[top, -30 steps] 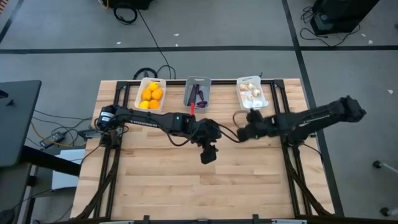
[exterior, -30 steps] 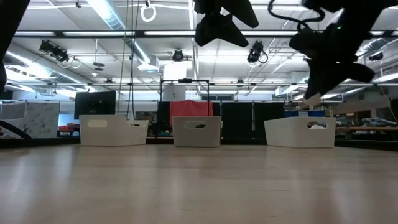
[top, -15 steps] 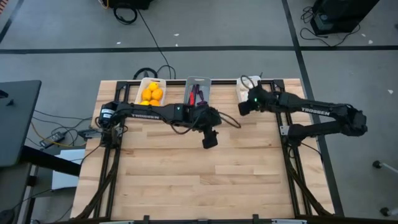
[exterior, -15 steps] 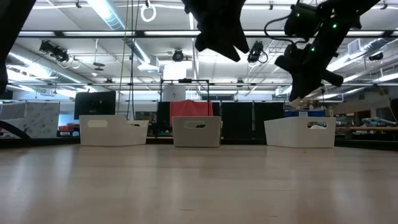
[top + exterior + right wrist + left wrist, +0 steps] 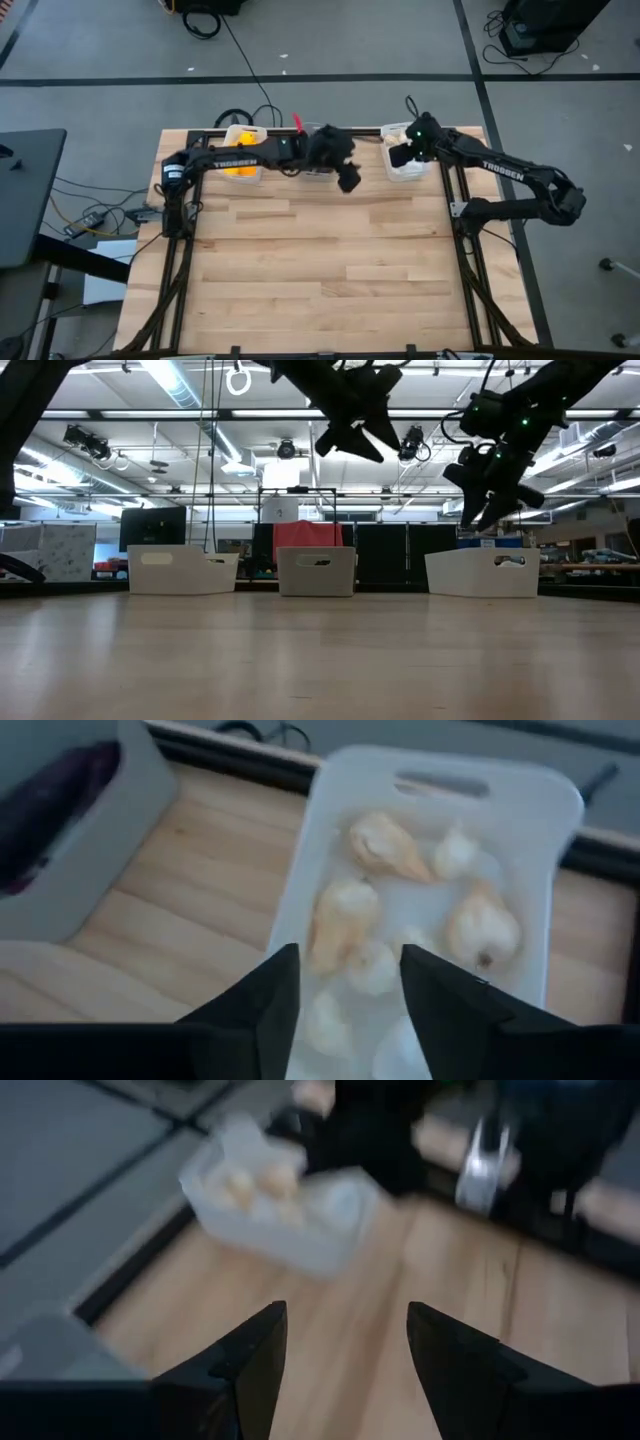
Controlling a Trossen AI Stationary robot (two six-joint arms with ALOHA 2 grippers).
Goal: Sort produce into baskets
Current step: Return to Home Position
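— What stood at the left of the desk point(image 5: 330, 270)?

— The left bin point(image 5: 183, 568), white, at the far edge. Orange fruits point(image 5: 238, 169) lay in it, though the left arm crossed above it and hid part of them.

— And the left hand?

— The left hand point(image 5: 345, 1310) hung in the air between the grey bin point(image 5: 316, 571) and the right bin point(image 5: 483, 572), a little nearer the front. Its fingers point(image 5: 245, 1365) were spread, with nothing between them.

— Where was the grey bin?

— In the middle of the row, between the two white ones. From above it was mostly hidden under the left arm. The right wrist view showed a dark purple piece point(image 5: 55, 790) inside it.

— What about the right hand?

— The right hand point(image 5: 347, 952) hovered over the left part of the right bin, well above its rim in the low view. Its fingers point(image 5: 255, 1010) were also apart and held nothing.

— And that bin's contents?

— Garlic point(image 5: 385, 845): several whitish bulbs lay loose on its floor, some touching one another.
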